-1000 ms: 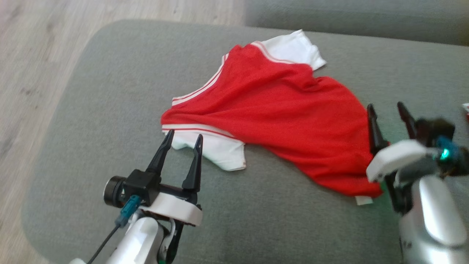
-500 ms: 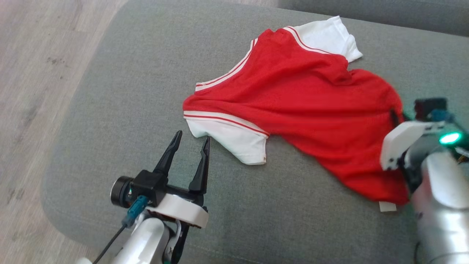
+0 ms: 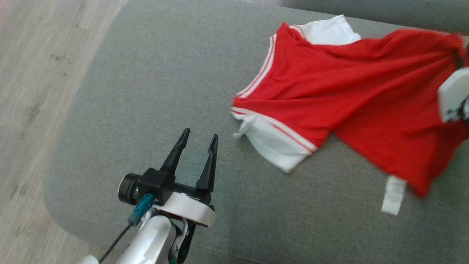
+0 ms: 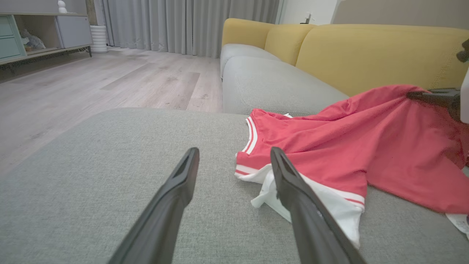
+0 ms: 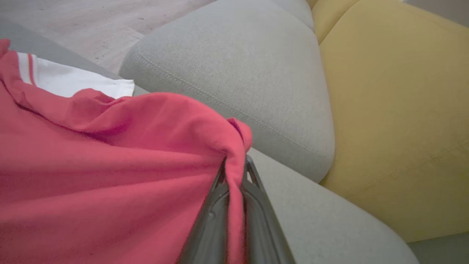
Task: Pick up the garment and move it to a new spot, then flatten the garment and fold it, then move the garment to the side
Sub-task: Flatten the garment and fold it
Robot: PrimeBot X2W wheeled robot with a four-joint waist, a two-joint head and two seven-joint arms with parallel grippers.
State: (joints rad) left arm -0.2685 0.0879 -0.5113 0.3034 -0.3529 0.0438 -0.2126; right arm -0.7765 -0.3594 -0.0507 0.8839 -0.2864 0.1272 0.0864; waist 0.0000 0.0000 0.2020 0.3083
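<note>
The garment point(image 3: 348, 91) is a red shirt with white, red-striped sleeves, spread over a grey cushion point(image 3: 154, 91). My right gripper point(image 3: 457, 60) is at the right edge of the head view, shut on the shirt's red hem. That hem is raised off the cushion and pulled taut. In the right wrist view the gripper point(image 5: 234, 165) pinches a bunched fold of the garment point(image 5: 110, 165) between its dark fingers. My left gripper point(image 3: 200, 134) stands open over bare cushion, just left of the near white sleeve point(image 3: 278, 143). In the left wrist view that gripper point(image 4: 235, 151) is open beside the sleeve point(image 4: 329, 205).
A white label point(image 3: 392, 194) hangs from the shirt's lower edge. Wooden floor point(image 3: 33, 73) lies beyond the cushion's left edge. A yellow sofa back point(image 4: 366, 51) and a second grey seat cushion point(image 4: 271, 84) stand behind the garment. A cabinet point(image 4: 36, 33) is far off across the floor.
My right gripper has shut on the red hem and pulled it to the right, dragging the shirt with it. The left gripper stays open. The head camera has shifted.
</note>
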